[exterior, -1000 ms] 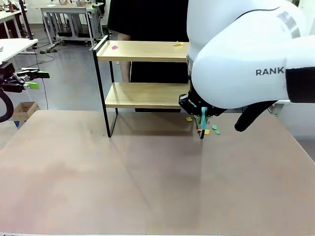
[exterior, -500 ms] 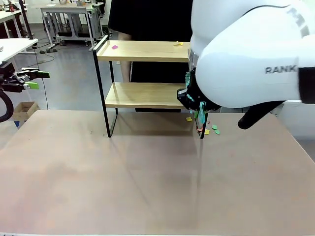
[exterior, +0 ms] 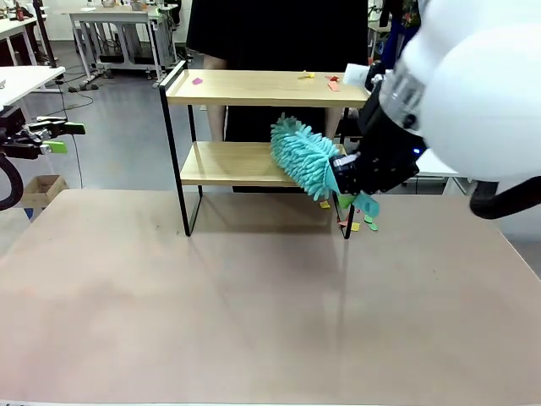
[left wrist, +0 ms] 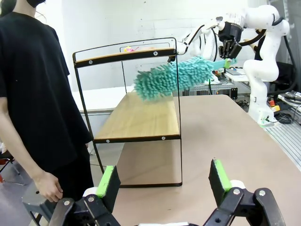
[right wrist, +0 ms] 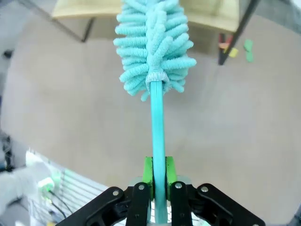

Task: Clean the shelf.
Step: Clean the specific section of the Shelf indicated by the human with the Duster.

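The brown table (exterior: 254,321) bears the shelf (exterior: 245,89) at its far edge, in front of a person in black (left wrist: 33,84). A teal duster (exterior: 303,156) has its fluffy head at the shelf's right end, above the lower board, with its handle clamped in the right gripper (right wrist: 159,172). The left gripper (left wrist: 163,178) stands wide and holds nothing. Paper scraps (exterior: 363,224) lie by the shelf's right leg

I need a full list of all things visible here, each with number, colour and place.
shelf: one, light wood and black frame, far part of table
duster: one, teal, head at shelf's right end, between board levels
scraps on top board: at least three, pink, yellow, reddish
scraps on table: several, yellow, green, red, by shelf's right leg
table: one, brown, under shelf
person: one, black clothes, behind shelf
left gripper: one, black, green pads, open, left of table
right gripper: one, same colours, shut on duster handle
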`<state>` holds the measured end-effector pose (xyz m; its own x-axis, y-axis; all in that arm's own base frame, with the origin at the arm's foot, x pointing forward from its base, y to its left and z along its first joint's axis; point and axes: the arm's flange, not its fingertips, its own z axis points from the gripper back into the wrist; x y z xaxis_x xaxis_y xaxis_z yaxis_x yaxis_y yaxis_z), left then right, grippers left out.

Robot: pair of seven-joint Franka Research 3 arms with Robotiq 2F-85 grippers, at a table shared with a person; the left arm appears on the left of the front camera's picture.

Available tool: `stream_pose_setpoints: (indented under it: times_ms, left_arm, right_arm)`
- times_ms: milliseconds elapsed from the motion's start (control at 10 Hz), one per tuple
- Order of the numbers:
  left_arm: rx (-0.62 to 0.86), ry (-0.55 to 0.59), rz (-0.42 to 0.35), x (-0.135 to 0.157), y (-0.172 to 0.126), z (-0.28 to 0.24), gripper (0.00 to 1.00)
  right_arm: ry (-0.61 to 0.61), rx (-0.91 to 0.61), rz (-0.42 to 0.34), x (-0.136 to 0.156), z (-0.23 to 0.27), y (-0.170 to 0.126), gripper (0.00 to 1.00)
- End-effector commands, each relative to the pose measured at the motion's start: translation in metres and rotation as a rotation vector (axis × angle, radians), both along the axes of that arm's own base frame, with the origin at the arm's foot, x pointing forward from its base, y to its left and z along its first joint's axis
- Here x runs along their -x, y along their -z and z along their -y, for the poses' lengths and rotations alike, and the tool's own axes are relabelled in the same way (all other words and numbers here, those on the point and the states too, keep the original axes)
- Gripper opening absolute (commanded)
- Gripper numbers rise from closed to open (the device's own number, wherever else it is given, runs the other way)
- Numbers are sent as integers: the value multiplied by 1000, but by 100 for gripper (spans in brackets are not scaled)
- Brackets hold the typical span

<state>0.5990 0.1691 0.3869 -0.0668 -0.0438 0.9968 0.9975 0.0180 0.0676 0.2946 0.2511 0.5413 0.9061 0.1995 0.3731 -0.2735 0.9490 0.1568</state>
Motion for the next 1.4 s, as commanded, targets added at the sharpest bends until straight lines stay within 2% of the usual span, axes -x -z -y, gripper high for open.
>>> stream_pose_setpoints:
  times_ms: [0,200,500,700,1100,1300]
  left_arm:
    - [-3,3,9,1,-2,0,100]
    - [-3,3,9,1,-2,0,100]
    - [-3,3,9,1,-2,0,100]
    - [-3,3,9,1,-2,0,100]
    - [-3,3,9,1,-2,0,100]
    - [-3,3,9,1,-2,0,100]
  right_arm:
    - [-238,-113,-33,22,27,0,13]
    - [-432,-174,-52,44,36,-3,13]
    - [-579,-141,-241,71,50,-4,13]
    - [-681,-116,-293,91,83,-9,13]
    - [-723,22,-467,110,164,-4,13]
    - [-713,4,-462,112,187,4,13]
